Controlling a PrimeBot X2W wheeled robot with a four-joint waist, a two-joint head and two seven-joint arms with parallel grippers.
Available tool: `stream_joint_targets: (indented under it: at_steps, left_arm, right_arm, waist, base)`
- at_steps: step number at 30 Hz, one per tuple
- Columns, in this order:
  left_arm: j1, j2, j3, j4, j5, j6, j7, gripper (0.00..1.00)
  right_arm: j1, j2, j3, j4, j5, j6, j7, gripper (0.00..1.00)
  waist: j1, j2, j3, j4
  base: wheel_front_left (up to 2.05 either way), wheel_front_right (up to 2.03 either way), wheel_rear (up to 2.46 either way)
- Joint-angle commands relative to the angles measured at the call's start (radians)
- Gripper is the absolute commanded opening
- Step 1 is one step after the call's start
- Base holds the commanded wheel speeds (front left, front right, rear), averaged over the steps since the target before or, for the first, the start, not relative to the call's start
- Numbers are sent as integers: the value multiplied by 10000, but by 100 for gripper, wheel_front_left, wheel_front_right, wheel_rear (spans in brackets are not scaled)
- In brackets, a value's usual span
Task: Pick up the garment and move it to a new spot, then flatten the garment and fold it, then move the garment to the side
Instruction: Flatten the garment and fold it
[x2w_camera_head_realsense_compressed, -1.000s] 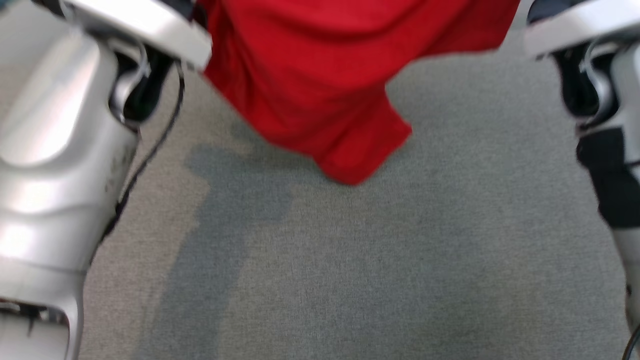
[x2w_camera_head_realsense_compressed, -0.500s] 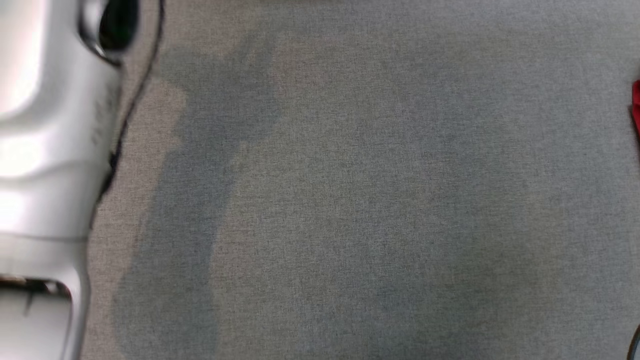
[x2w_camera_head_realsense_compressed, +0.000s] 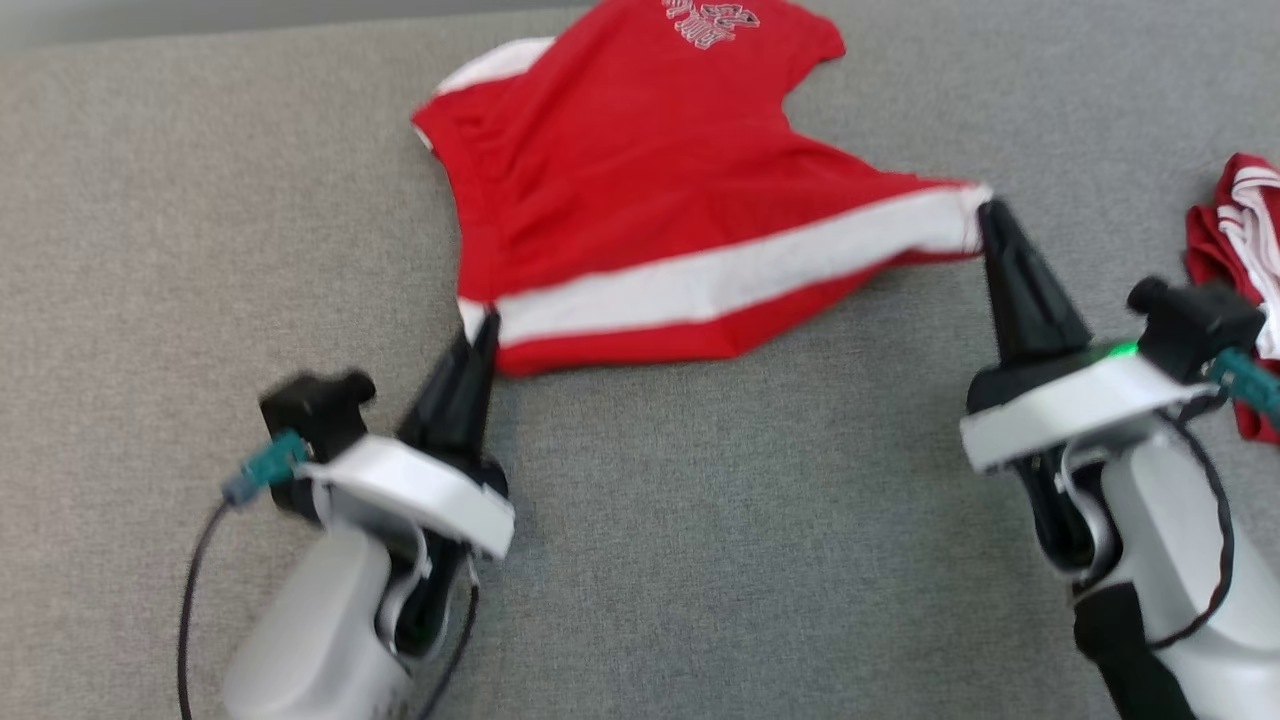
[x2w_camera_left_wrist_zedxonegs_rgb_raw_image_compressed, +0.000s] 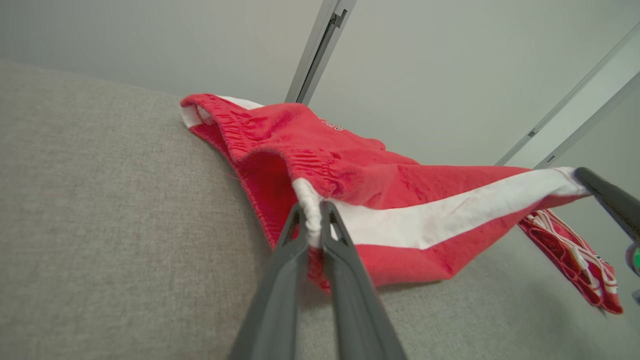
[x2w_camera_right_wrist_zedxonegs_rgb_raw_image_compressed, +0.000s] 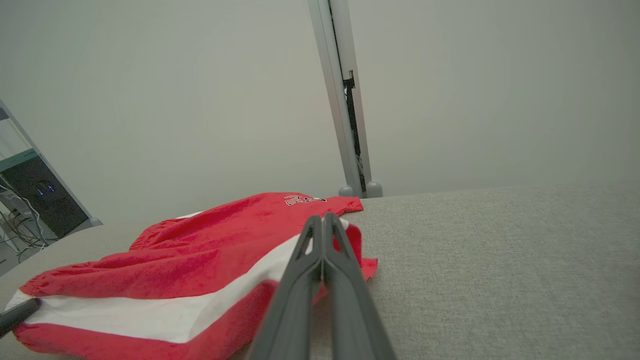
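The left gripper sits nearest the robot, at the lower left of the head view. Its jaws pinch the left end of the white band on the red garment; the left wrist view shows a fold of white cloth caught between the two fingers. The right gripper sits slightly farther out on the right. Its jaws are pressed together on the opposite end of the same band. The band runs taut between the two grippers, with this edge raised slightly off the grey fabric-covered tabletop. The rest of the garment lies on the tabletop beyond the band, with a printed logo at its far end. A second red-and-white cloth lies bunched at the right edge. A pale wall and a metal post stand behind the tabletop.
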Motion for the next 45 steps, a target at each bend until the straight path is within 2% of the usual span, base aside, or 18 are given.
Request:
stream_joint_targets:
  at_steps: [1,12,17,22,29,36,45]
  left_arm:
    - [533,-79,63,-7,-172,-5,-9,0]
    - [2730,-283,-452,-72,-495,-6,-8,0]
    - [3647,-197,-181,-278,-677,-6,-8,0]
    - [4485,-182,256,-710,-645,-6,-8,0]
    - [5180,-232,121,-1325,-802,-7,-8,0]
    - [4433,-349,-202,-1615,-1117,-7,-8,0]
    - [2280,-523,-509,-1481,-1539,-7,-8,0]
  right_arm:
    - [485,3,-89,-95,148,0,-47,0]
    - [2937,395,-327,-335,488,0,-47,0]
    - [4110,505,-607,-528,457,0,-47,0]
    - [4853,496,-909,-662,281,0,-48,0]
    - [5362,555,-1121,-1001,239,0,-48,0]
    - [4071,182,-949,-825,27,0,-48,0]
    - [410,-406,-372,890,-468,0,-46,0]
  waist:
    - [0,0,-605,-7]
    - [0,0,-2719,106]
    - [0,0,-3693,23]
    - [0,0,-4070,-56]
    - [0,0,-4042,185]
    - [0,0,-3407,787]
    - [0,0,-1626,1643]
  base:
    - [0,0,0]
    - [0,0,0]
    - [0,0,0]
    - [0,0,0]
    - [0,0,0]
    - [0,0,0]
    - [0,0,0]
